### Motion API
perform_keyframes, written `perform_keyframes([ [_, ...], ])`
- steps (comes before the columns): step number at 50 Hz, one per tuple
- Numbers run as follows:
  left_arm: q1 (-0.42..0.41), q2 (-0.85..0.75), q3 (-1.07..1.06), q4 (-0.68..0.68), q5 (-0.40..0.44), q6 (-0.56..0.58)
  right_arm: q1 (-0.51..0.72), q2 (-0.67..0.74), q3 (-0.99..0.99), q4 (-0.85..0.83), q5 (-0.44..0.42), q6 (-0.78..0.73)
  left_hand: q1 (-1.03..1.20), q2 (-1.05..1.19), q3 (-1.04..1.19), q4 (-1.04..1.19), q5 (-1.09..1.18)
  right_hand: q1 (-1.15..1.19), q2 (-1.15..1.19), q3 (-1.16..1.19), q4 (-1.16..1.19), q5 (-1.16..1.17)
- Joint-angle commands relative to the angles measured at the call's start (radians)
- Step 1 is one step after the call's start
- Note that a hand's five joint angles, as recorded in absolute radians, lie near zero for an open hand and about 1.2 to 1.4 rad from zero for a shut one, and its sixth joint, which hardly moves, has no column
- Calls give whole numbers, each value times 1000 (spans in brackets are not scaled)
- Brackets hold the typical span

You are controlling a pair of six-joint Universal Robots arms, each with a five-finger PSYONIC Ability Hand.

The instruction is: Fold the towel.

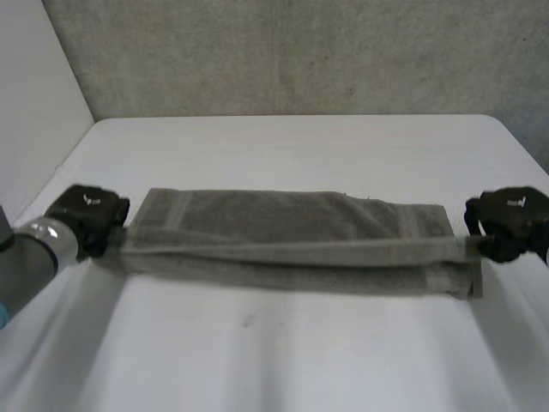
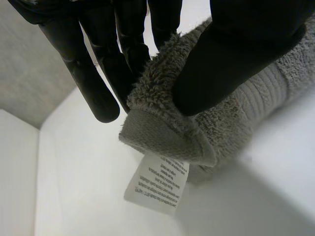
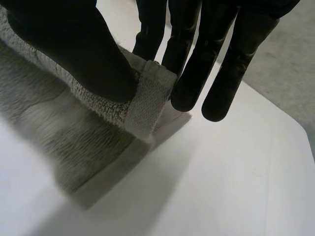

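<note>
A grey towel point(image 1: 292, 236) lies stretched across the white table point(image 1: 292, 146), folded lengthwise into a long strip. My left hand point(image 1: 88, 215) is at its left end; the thumb point(image 2: 236, 54) and fingers point(image 2: 133, 54) pinch the towel's corner point(image 2: 167, 132), with a white care label point(image 2: 158, 183) hanging below. My right hand point(image 1: 508, 221) is at the right end, where thumb point(image 3: 74, 49) and fingers point(image 3: 189, 64) pinch the hemmed corner point(image 3: 147, 101) of the upper layer, lifted a little above the layer beneath.
A grey wall point(image 1: 283, 51) rises behind the table's far edge. Bare table surface lies in front of the towel point(image 1: 283, 352) and behind it.
</note>
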Motion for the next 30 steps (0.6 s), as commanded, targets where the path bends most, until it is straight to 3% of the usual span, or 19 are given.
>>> perform_keyframes([
  [1, -37, -157, 230, -67, -1, -2, 61, 203, -205, -1, 46, 85, 239, 179, 182, 179, 199, 431, 224, 210, 207, 245],
  [7, -59, -346, 425, -78, -2, -1, 118, 358, -346, -55, 182, 99, 239, 179, 182, 179, 199, 431, 224, 210, 207, 245],
  [14, -76, -544, 647, -75, -7, -1, 161, 473, -440, -164, 210, 102, 239, 179, 182, 179, 199, 431, 224, 210, 207, 245],
  [23, -86, -654, 776, -44, -4, -1, 209, 578, -515, -339, 305, 88, 239, 179, 182, 179, 199, 431, 224, 210, 207, 245],
  [30, -96, -697, 819, 51, -8, 1, 230, 627, -558, -394, 325, 85, 239, 179, 182, 179, 199, 431, 224, 210, 207, 245],
])
